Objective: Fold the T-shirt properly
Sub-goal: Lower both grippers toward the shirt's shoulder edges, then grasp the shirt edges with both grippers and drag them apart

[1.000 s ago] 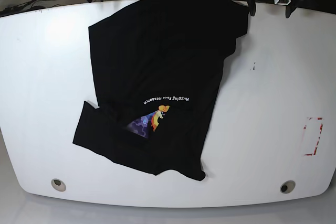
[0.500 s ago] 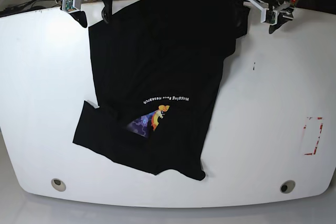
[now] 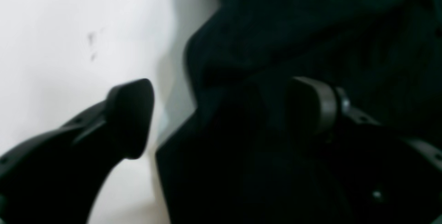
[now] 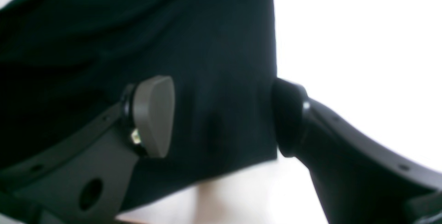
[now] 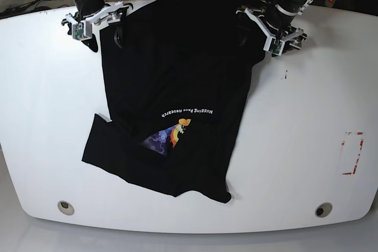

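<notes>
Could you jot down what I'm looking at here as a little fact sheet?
Surface: white table
Item: black T-shirt, lying partly folded, colourful graphic and white lettering facing up
Left gripper: jaws open, straddling the shirt's far edge
Right gripper: jaws open, straddling the shirt's other far corner
Held: nothing gripped yet
Other marks: red rectangle outline on the table

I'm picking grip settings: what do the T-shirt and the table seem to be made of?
T-shirt: soft matte black fabric, probably cotton knit; it lies limp with folds and wrinkles and carries a printed graphic. Table: hard, smooth white surface, slightly glossy, likely laminate or painted board; it reflects light softly.
</notes>
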